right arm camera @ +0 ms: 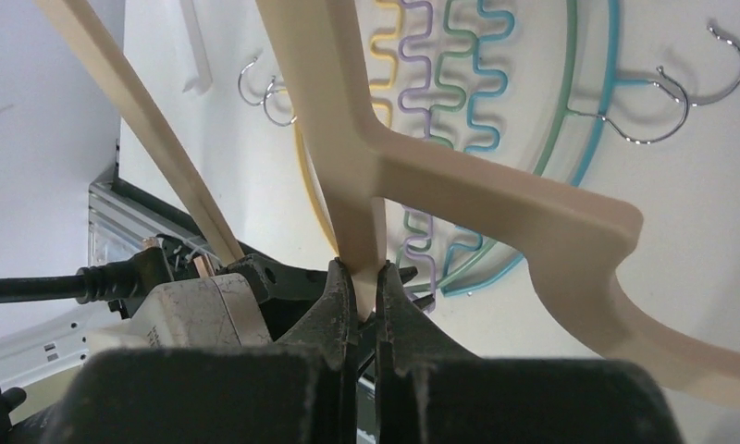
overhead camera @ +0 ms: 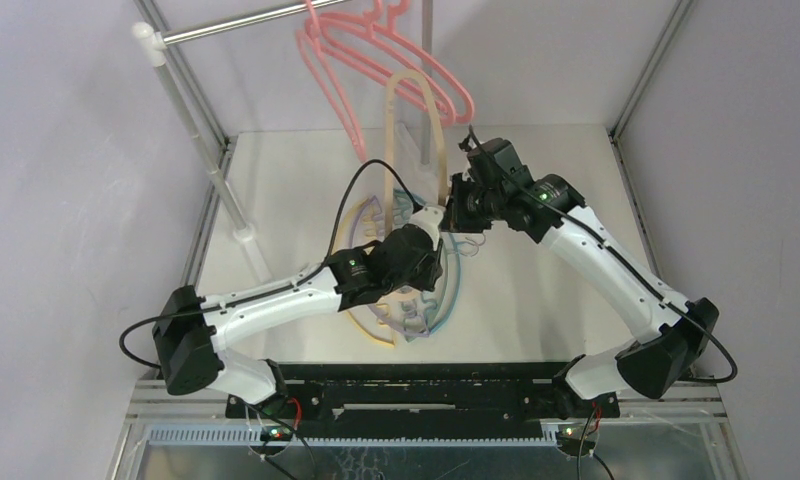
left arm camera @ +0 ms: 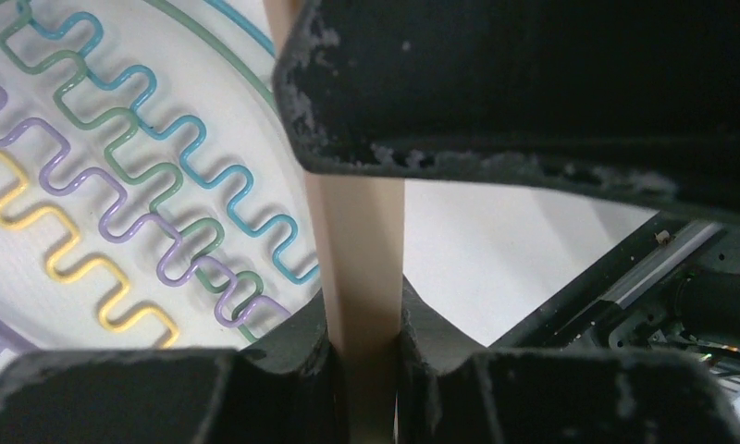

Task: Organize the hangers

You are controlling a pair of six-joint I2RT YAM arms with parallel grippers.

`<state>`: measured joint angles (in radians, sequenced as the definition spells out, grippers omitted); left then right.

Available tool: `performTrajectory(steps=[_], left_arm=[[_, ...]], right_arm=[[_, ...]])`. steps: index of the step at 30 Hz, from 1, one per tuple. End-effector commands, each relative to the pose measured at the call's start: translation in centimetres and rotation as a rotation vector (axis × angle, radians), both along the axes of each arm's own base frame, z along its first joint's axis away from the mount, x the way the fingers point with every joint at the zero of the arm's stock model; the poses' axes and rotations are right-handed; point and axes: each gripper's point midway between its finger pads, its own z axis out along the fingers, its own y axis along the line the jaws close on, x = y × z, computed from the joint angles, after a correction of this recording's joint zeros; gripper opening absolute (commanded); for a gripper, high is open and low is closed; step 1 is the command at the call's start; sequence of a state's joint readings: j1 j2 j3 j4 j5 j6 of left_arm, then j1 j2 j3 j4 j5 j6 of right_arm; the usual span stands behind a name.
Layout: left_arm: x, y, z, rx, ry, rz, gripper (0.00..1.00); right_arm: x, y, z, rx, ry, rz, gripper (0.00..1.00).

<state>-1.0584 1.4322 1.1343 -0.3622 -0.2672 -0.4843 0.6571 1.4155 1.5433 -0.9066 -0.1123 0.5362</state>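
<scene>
A tan hanger (overhead camera: 416,110) stands upright over the table's middle, held by both arms. My left gripper (overhead camera: 434,222) is shut on its bar; in the left wrist view the tan bar (left arm camera: 357,231) is pinched between the jaws of the left gripper (left arm camera: 364,314). My right gripper (overhead camera: 463,205) is shut on another limb of the tan hanger (right arm camera: 459,180), the right gripper (right arm camera: 363,277) clamping it thin. Pink hangers (overhead camera: 376,50) hang from the silver rail (overhead camera: 246,25). Yellow (left arm camera: 70,259), lavender (left arm camera: 117,199), green (left arm camera: 117,139) and teal (left arm camera: 209,157) wavy hangers lie flat on the table under the arms.
The rail's white upright post (overhead camera: 191,120) leans at the left of the white table (overhead camera: 556,300). Grey walls and metal frame bars close in both sides. Silver hooks (right arm camera: 718,65) of the lying hangers point out to the left and right.
</scene>
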Motion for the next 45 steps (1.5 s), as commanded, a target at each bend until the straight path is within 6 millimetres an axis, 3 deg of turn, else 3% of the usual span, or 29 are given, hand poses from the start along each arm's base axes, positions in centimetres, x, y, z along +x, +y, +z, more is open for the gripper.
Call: performTrajectory(steps=[1, 3, 7, 12, 18, 22, 27, 33, 40, 45], left_arm=[[-1.3, 2.1, -3.4, 0.110, 0.046, -0.041, 0.00], [-1.8, 2.6, -4.2, 0.125, 0.059, -0.056, 0.00], [-2.2, 4.2, -4.4, 0.133, 0.039, -0.038, 0.00], [-2.7, 4.9, -4.7, 0.145, 0.041, -0.050, 0.00], [-4.3, 5.1, -6.1, 0.137, 0.102, -0.102, 0.00], [-6.6, 4.9, -5.6, 0.118, 0.140, -0.240, 0.00], [-8.8, 3.9, -1.6, -0.010, 0.122, -0.385, 0.00], [-8.7, 4.7, 4.3, -0.102, -0.006, -0.389, 0.00], [-9.6, 4.1, 6.8, -0.127, -0.041, -0.483, 0.00], [-8.2, 4.4, 8.3, -0.126, -0.109, -0.429, 0.00]], right_arm=[[-1.3, -0.6, 2.4, 0.051, -0.043, 0.006, 0.00], [-1.6, -0.9, 1.9, 0.035, -0.035, 0.003, 0.03], [-2.2, -1.9, 1.3, 0.004, -0.033, -0.003, 0.23], [-2.6, -3.2, 2.1, 0.005, -0.078, -0.025, 0.50], [-2.7, -4.5, 3.9, 0.041, -0.133, -0.052, 0.54], [-1.6, -6.8, 5.3, 0.048, -0.206, -0.129, 0.56], [0.4, -9.7, 6.3, 0.017, -0.281, -0.222, 0.56], [1.4, -9.9, 5.9, 0.000, -0.290, -0.219, 0.55], [1.8, -9.6, 5.2, 0.008, -0.287, -0.224, 0.54], [1.9, -9.8, 5.2, -0.002, -0.295, -0.226, 0.54]])
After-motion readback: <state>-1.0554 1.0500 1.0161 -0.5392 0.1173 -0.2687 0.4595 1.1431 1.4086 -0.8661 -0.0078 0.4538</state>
